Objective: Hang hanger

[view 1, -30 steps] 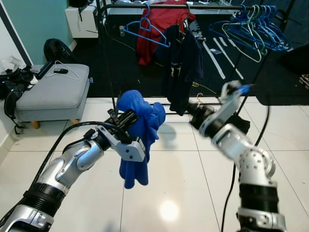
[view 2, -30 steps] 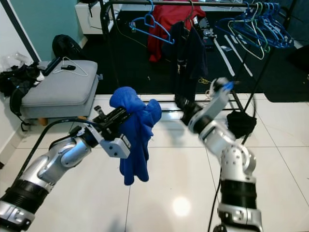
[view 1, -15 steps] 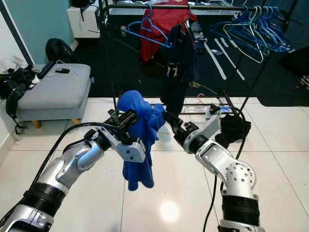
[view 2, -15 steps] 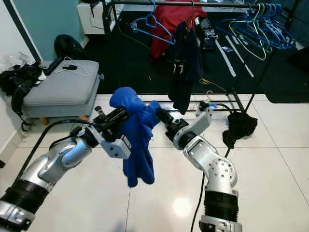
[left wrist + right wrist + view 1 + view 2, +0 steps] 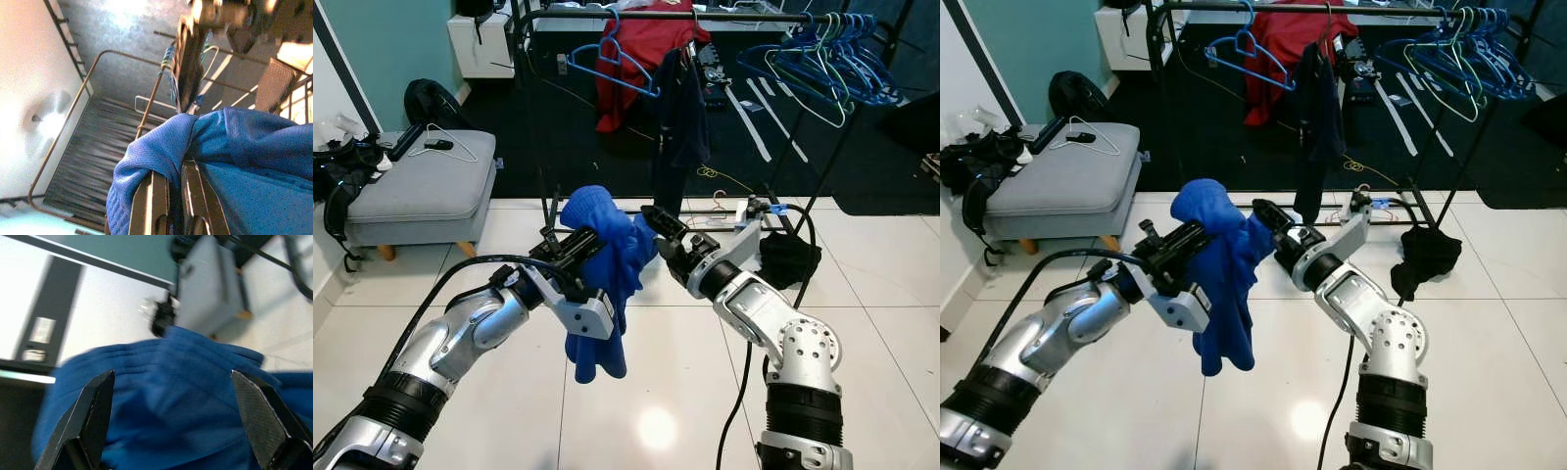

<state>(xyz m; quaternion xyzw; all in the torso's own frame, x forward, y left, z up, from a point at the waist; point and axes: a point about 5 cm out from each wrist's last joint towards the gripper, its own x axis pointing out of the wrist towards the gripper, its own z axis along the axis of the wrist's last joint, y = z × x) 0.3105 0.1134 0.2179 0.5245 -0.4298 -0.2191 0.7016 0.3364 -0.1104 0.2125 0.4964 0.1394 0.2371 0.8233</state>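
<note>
While the blue garment (image 5: 604,269) hangs bunched over the left gripper (image 5: 168,182), its two black fingers sit pressed nearly together with the cloth pinched between and draped over them, well out in front of the robot and above the white tiled floor (image 5: 656,392). No hanger can be made out inside the cloth. And here comes the change: the right gripper (image 5: 651,221), which a second ago was swung out wide to the right and half a second ago was just closing in, now sits right up against the garment's upper edge. Its fingers (image 5: 83,421) are spread wide apart, blue fabric between them, nothing gripped yet. That looks like a handover or a two-handed regrip shaping up. Beyond them stands the clothes rail (image 5: 607,14), well apart, carrying a red garment (image 5: 641,49), a dark garment (image 5: 675,127) and a row of blue hangers (image 5: 822,54). Off left sits the grey ottoman (image 5: 421,186). So the hanging itself is not yet begun.
</note>
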